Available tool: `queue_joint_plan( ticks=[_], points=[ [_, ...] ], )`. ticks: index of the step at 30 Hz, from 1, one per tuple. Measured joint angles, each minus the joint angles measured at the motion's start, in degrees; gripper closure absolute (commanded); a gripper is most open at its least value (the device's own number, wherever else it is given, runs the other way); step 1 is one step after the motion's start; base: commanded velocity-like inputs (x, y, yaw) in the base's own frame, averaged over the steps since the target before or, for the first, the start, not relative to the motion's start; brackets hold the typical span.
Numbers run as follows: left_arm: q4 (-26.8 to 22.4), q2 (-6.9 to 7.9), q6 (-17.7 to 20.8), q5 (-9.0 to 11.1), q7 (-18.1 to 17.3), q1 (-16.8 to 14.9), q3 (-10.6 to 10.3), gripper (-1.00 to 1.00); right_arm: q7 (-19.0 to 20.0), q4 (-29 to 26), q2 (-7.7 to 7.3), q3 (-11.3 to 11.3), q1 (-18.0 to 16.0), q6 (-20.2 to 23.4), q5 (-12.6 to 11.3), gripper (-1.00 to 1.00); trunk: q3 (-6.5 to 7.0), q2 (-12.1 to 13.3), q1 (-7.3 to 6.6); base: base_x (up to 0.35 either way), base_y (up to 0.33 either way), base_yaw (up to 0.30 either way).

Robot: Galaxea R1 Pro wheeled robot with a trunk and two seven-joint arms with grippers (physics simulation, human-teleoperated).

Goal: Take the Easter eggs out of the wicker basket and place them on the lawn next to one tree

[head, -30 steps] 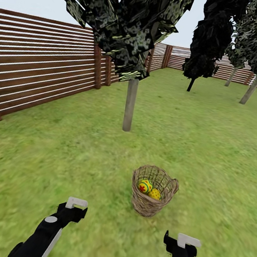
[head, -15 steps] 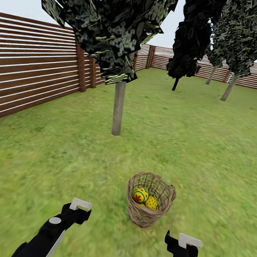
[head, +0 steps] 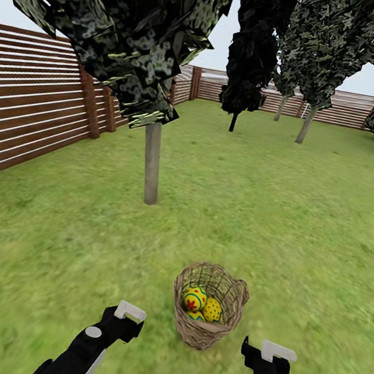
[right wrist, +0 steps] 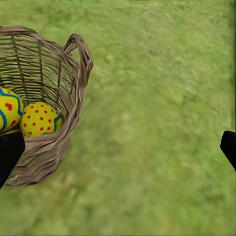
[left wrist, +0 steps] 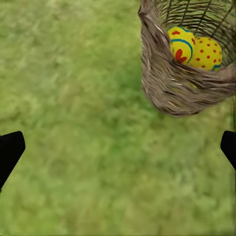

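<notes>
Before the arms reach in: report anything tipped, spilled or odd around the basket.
Nothing stands out. The wicker basket stands upright on the lawn, with the Easter eggs inside it and none spilled on the grass.

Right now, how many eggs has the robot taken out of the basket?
None yet. The Easter eggs all sit inside the wicker basket on the lawn. Only the approach looks done: the basket stands between the left gripper and right gripper, both open and empty. Left to do: lift out every egg and lay them beside one tree, perhaps the nearest.
</notes>
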Motion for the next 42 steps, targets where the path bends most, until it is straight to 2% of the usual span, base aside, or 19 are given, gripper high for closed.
queue_joint_plan(
  ticks=[5, 19, 31, 42],
  points=[
    [0.2, 0.01, 0.0, 0.0, 0.2, 0.0, -1.7, -1.0, 0.0, 0.2, -0.01, 0.0, 0.0, 0.0, 0.0, -1.0, 0.32, 0.0, 0.0, 0.33, -0.058, -0.228],
    [1.4, -0.06, -0.6, 0.1, 0.3, 0.0, -1.8, -1.0, 0.2, 0.6, -0.03, 0.1, 0.0, -0.1, -0.1, -1.0, 0.57, 0.0, 0.0, 0.318, -0.029, -0.047],
    [1.8, -0.08, -0.8, 0.1, 0.0, 0.1, -1.9, -1.0, 0.1, 0.5, 0.14, 0.1, 0.0, -0.1, 0.0, -1.0, 0.58, 0.0, 0.04, 0.043, -0.006, -0.012],
    [1.8, -0.16, -0.8, 0.1, -0.1, 0.1, -1.9, -1.0, 0.1, 0.5, 0.07, 0.1, 0.0, -0.1, 0.0, -1.0, 0.89, 0.0, 0.01, 0.207, -0.212, -0.249]
  ],
)
